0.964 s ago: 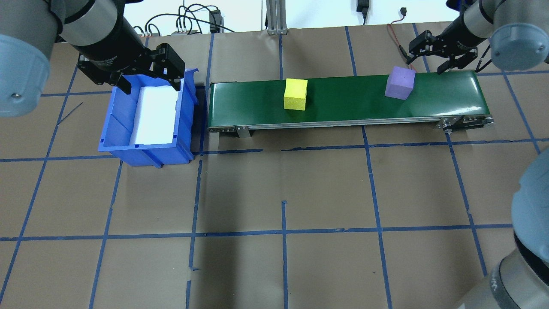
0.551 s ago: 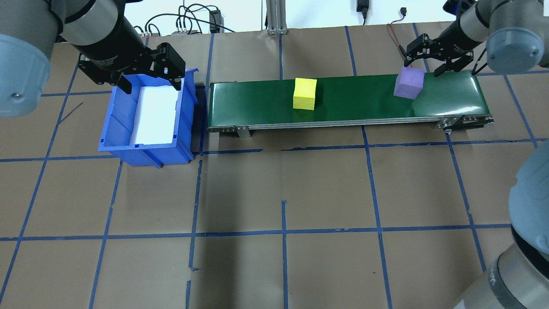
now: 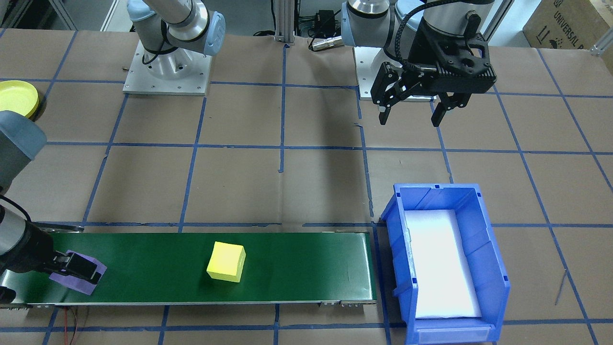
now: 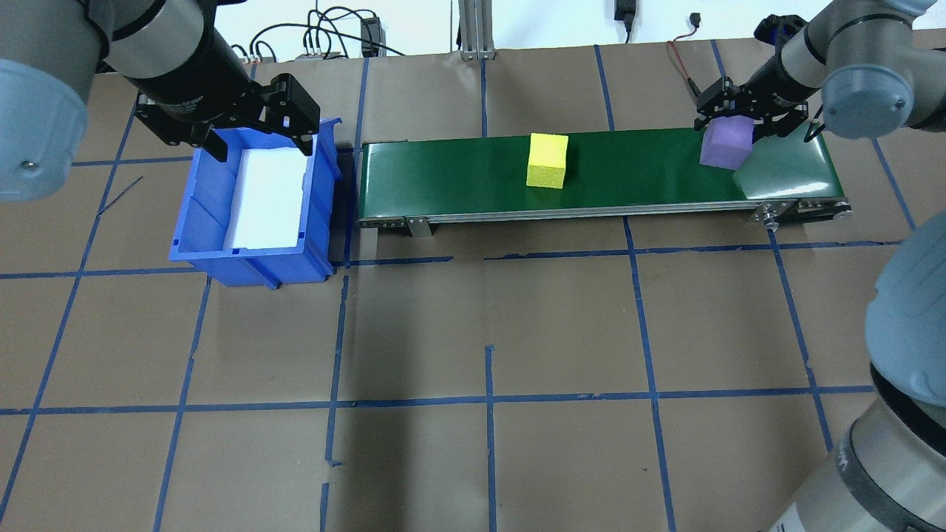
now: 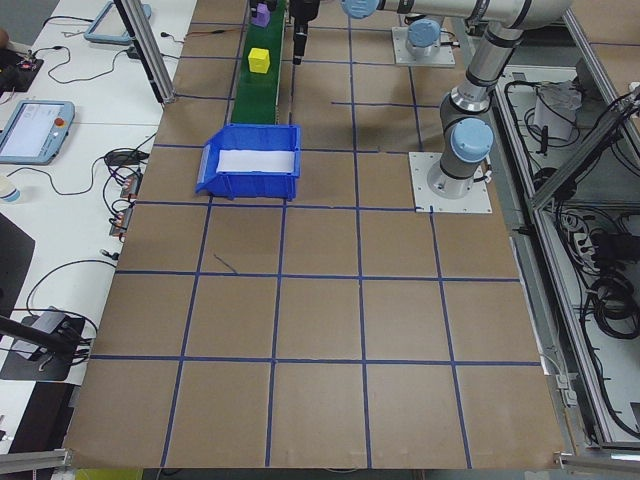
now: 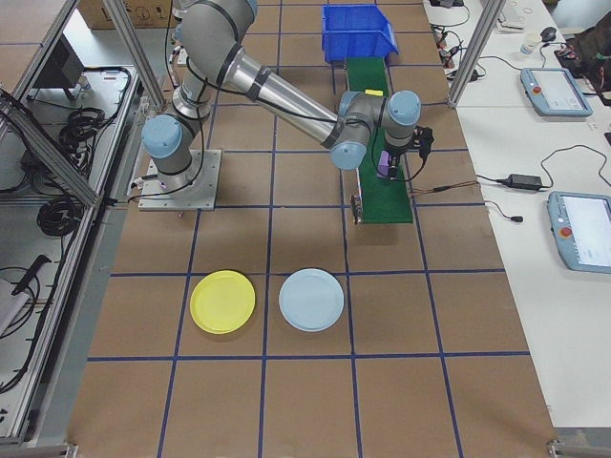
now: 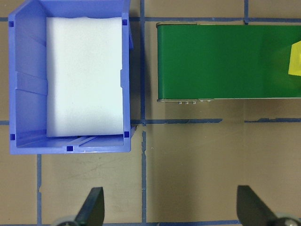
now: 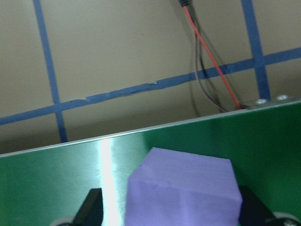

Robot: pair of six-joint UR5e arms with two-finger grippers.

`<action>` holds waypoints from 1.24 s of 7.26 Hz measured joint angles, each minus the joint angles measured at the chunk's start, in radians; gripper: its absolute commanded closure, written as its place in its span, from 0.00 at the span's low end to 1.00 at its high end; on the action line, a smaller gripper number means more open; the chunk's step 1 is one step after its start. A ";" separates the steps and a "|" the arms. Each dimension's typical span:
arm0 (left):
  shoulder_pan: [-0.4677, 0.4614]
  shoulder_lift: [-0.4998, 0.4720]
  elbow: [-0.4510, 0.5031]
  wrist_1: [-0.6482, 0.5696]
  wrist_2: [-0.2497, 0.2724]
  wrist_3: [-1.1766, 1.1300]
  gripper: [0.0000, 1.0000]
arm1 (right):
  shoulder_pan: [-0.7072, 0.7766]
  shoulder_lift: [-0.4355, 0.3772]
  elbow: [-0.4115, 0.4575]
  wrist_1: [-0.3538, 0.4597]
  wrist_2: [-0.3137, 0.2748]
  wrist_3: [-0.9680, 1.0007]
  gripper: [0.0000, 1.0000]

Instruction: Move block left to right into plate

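Green belt [image 4: 599, 171] is the landmark, lying on the desk [image 4: 473, 332], brown paper with blue tape grid.

Purple block [image 4: 726, 144] sits on the belt near its right end, slightly rotated to the belt edges. Right gripper [image 4: 741, 124] is down around it, one finger [image 8: 92, 207] on each side of the block in the right wrist view; gaps show between fingers and block faces, so it stands wide and is not gripping. In the front-facing view the gripper [image 3: 79, 269] overlaps the block [image 3: 79, 278] at the belt's end.

Yellow block [image 4: 547, 160] is on the belt about mid-length, well apart from the purple one, nothing touching it. Also seen at the edge of the left wrist view [image 7: 295, 58].

Blue bin [image 4: 255, 210] stands just off the belt's left end, with a white foam pad [image 4: 267, 198] in its floor. Left gripper [image 4: 251, 129] hovers above the bin's far rim, fingers spread wide, holding nothing.

Yellow plate [image 6: 222, 301] lies on the desk well beyond the belt's right end, toward the robot's side, a light blue plate [image 6: 311, 300] just beside it, not touching. Both plates hold nothing. Only part of the yellow plate shows in the front-facing view [image 3: 17, 97].

A red and black wire [image 8: 209, 61] runs on the desk behind the belt's right end.
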 measured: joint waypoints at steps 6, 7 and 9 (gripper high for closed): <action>0.000 0.000 0.000 0.000 -0.001 0.000 0.00 | -0.164 -0.110 0.006 0.086 -0.173 -0.221 0.65; 0.000 0.001 0.000 0.000 -0.001 -0.001 0.00 | -0.260 -0.120 0.013 0.111 -0.169 -0.351 0.65; 0.000 0.000 0.000 -0.001 -0.002 0.000 0.00 | -0.449 -0.124 0.066 0.110 -0.174 -0.589 0.63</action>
